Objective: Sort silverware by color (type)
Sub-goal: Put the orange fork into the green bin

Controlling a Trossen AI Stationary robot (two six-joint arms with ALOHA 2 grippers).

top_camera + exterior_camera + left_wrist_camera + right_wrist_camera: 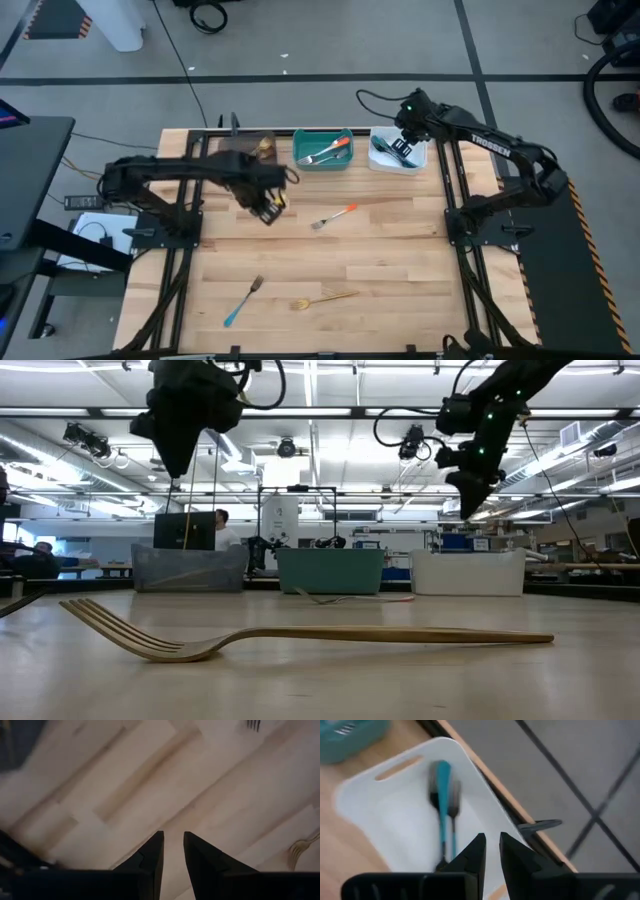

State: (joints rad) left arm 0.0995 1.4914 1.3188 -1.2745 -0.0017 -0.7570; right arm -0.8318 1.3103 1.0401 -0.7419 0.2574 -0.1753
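The right gripper hung over the white bin, fingers a little apart and empty, teal-handled pieces lying inside. The left gripper hovered above bare table near the brown bin — fingers slightly parted, holding nothing. Loose on the wood: an orange-handled fork, a teal-handled fork, a gold fork.
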